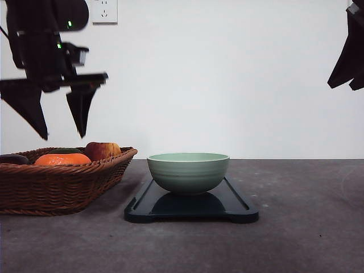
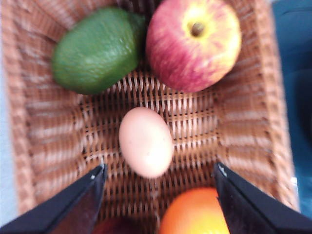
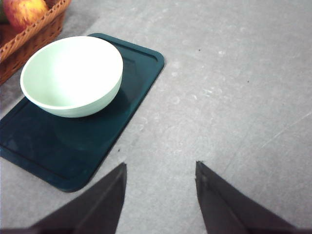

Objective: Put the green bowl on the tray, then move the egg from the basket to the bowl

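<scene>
A white wall stands behind a grey counter (image 1: 307,227). The wicker basket (image 1: 62,187) sits at the left side of the counter, and just beside it lies the dark tray (image 1: 239,207) with the green bowl (image 1: 188,170) resting on it. Above the basket hangs the left claw (image 1: 62,122), spread wide and holding nothing. The right claw (image 3: 161,195) is parted over bare counter near the tray, also empty. Inside the basket lie an apple (image 2: 192,44), an avocado (image 2: 97,48), an orange (image 2: 195,214) and, between them, the egg (image 2: 145,141) on the weave.
</scene>
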Available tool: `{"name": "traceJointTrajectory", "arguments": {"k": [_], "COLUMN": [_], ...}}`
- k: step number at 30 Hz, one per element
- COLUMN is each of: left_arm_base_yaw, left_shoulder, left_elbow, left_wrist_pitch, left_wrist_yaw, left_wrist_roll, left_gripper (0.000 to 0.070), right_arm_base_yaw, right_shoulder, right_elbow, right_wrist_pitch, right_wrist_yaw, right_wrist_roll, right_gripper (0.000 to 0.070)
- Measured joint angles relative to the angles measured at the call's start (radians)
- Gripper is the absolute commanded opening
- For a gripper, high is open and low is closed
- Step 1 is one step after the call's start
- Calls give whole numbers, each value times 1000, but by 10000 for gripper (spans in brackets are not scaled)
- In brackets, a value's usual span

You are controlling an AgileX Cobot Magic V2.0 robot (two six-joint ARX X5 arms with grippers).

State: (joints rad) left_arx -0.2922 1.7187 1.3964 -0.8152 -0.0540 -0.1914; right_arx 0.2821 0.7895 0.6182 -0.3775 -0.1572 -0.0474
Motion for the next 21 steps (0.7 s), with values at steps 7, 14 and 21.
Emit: {"name": "traceJointTrajectory", "arguments": {"k": [7, 14, 21], "left_arm_base_yaw": [9, 25, 30], "left_shoulder": [76, 140, 164], "left_elbow": [0, 1, 1], "left_wrist_pitch": [50, 56, 76], "left_wrist_yaw": [-1, -8, -11], "left_wrist_roll": [-18, -23, -23], "left_gripper": [431, 431, 430], "right_arm_base_yaw": [0, 0, 0], "right_shoulder": [0, 0, 0], "right_elbow": [0, 0, 0], "right_wrist_pitch": [1, 1, 1], "right_wrist_yaw": [0, 0, 0], "right_wrist_roll": [-1, -1, -1], "right_gripper": [278, 278, 278]}}
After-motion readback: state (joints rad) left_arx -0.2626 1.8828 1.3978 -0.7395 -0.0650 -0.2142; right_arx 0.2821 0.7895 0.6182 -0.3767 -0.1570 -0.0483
